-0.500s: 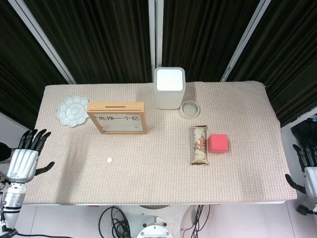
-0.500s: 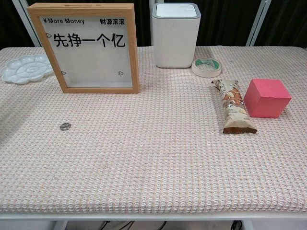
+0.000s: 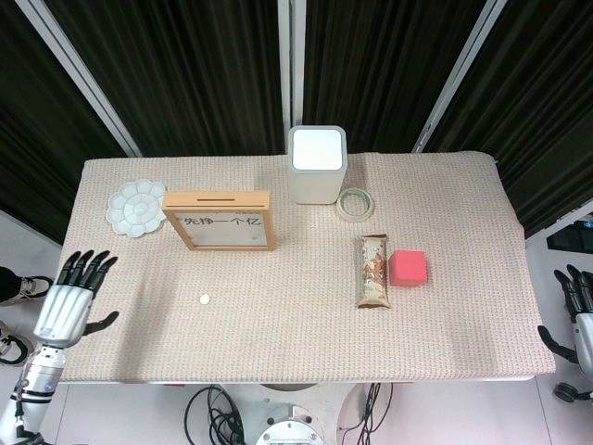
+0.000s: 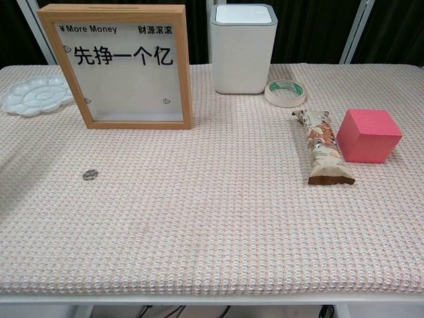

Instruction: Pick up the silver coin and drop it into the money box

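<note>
1. Head view: your left robot hand (image 3: 69, 298) has moved in over the table (image 3: 463, 315) edge, fingers spread, empty.
2. Coin (image 3: 205, 298) lies right of it, apart; box (image 3: 220, 221) beyond.
3. Right robot hand (image 3: 579, 315) idles, spread.

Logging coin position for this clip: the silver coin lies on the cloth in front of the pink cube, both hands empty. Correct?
Not quite. The silver coin lies in front of the money box, not the pink cube, as the head view shows. The left hand and right hand are empty.
</note>
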`<state>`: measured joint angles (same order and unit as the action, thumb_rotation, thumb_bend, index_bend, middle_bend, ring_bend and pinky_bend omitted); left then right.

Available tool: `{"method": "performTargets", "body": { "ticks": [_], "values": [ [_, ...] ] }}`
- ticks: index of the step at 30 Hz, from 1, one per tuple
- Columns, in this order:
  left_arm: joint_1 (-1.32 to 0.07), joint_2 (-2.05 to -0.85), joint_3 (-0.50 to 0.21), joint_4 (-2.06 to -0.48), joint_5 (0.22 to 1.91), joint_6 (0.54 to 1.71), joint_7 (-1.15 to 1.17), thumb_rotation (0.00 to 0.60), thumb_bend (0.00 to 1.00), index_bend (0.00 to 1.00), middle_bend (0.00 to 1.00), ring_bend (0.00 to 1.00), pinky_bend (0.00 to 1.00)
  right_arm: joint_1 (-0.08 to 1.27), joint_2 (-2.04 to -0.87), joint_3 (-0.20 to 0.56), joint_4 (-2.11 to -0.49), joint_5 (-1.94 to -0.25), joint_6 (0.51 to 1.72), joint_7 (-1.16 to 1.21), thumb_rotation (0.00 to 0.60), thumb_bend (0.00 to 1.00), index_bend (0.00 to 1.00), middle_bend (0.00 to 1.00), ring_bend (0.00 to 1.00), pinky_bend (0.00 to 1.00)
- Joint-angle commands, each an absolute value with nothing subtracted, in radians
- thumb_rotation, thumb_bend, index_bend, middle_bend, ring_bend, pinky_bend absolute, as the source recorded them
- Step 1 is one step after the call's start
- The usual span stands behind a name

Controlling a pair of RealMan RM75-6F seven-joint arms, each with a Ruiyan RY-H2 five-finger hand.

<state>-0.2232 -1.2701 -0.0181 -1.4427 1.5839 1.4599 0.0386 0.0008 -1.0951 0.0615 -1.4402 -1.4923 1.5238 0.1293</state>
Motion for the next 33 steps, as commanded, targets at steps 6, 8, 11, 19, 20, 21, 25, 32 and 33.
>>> {"method": "performTargets", "body": {
  "ticks": [6, 8, 11, 19, 20, 21, 25, 32, 33],
  "values": [
    [-0.296, -1.443, -0.013, -1.330, 1.655, 1.407, 0.019, 0.600, 0.15, 0.16, 0.06, 0.00, 0.00, 0.007, -1.090, 0.063, -1.433, -1.479, 1.501, 0.133, 0.600, 0.20, 0.00, 0.00, 0.00, 0.00],
    [-0.321, -1.478, -0.014, -1.312, 1.665, 1.380, 0.019, 0.600, 0.15, 0.16, 0.06, 0.00, 0.00, 0.009, -1.090, 0.063, -1.434, -1.479, 1.497, 0.133, 0.600, 0.20, 0.00, 0.00, 0.00, 0.00],
    [-0.357, -1.526, -0.021, -1.281, 1.667, 1.340, 0.014, 0.600, 0.15, 0.16, 0.06, 0.00, 0.00, 0.011, -1.089, 0.064, -1.437, -1.483, 1.498, 0.131, 0.600, 0.20, 0.00, 0.00, 0.00, 0.00],
    [-0.420, -1.625, -0.029, -1.200, 1.641, 1.248, 0.030, 0.600, 0.15, 0.18, 0.06, 0.00, 0.00, 0.011, -1.093, 0.063, -1.433, -1.478, 1.495, 0.134, 0.600, 0.20, 0.00, 0.00, 0.00, 0.00],
    [-0.424, -1.634, -0.029, -1.189, 1.640, 1.245, 0.028, 0.600, 0.15, 0.19, 0.07, 0.00, 0.00, 0.010, -1.092, 0.064, -1.433, -1.477, 1.496, 0.135, 0.600, 0.20, 0.00, 0.00, 0.00, 0.00],
    [-0.428, -1.646, -0.029, -1.172, 1.639, 1.242, 0.026, 0.600, 0.15, 0.20, 0.07, 0.00, 0.00, 0.009, -1.092, 0.064, -1.432, -1.476, 1.497, 0.137, 0.600, 0.20, 0.00, 0.00, 0.00, 0.00],
    [-0.436, -1.675, -0.023, -1.123, 1.636, 1.239, 0.012, 0.600, 0.15, 0.23, 0.07, 0.00, 0.00, 0.006, -1.088, 0.065, -1.432, -1.475, 1.502, 0.140, 0.600, 0.20, 0.00, 0.00, 0.00, 0.00],
    [-0.436, -1.713, -0.007, -1.043, 1.624, 1.235, -0.030, 0.600, 0.15, 0.35, 0.09, 0.00, 0.00, 0.002, -1.088, 0.063, -1.424, -1.467, 1.497, 0.145, 0.600, 0.20, 0.00, 0.00, 0.00, 0.00],
    [-0.435, -1.718, -0.006, -1.032, 1.622, 1.233, -0.031, 0.600, 0.15, 0.35, 0.09, 0.00, 0.00, 0.003, -1.088, 0.063, -1.423, -1.466, 1.496, 0.145, 0.600, 0.20, 0.00, 0.00, 0.00, 0.00]
  ]
}}
